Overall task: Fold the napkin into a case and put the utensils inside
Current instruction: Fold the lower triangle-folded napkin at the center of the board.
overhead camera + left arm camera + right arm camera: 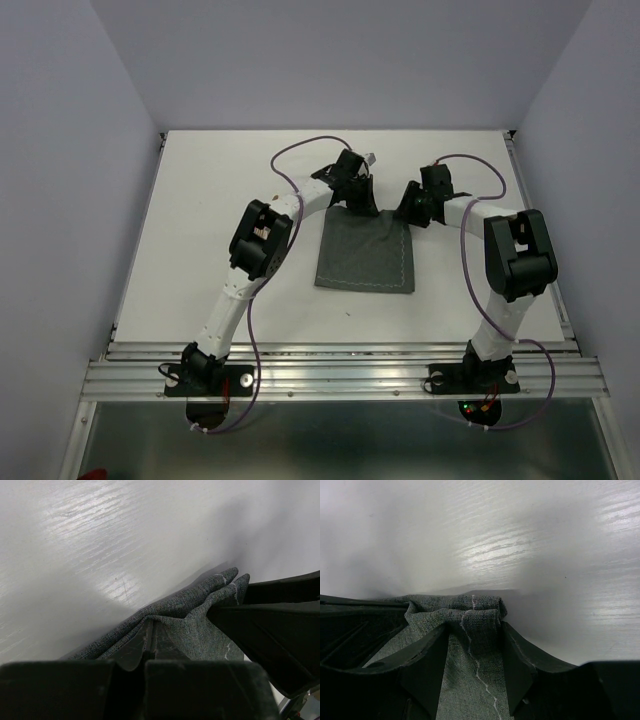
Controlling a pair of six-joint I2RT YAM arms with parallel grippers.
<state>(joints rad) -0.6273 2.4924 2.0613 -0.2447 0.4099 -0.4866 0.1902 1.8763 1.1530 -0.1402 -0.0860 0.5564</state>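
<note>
The dark grey napkin [365, 258] lies as a roughly square sheet in the middle of the white table, with a pale hem line along its right and near edges. My left gripper [357, 200] sits near the middle of its far edge, shut on a raised fold of the napkin [200, 610]. The jaws [150, 627] are pressed together with cloth draped over the tips. My right gripper [408, 208] is at the far right corner. A bunched wad of the napkin [470, 680] fills the gap between its fingers [427, 655]. The utensils and a case are out of view.
The white table [200, 250] is boxed in by pale walls at the left, back and right. An aluminium rail [340, 375] runs along the near edge where both arm bases are bolted. Purple cables [300, 150] loop above the arms. The right gripper's black fingers [280, 635] stand close beside the left gripper.
</note>
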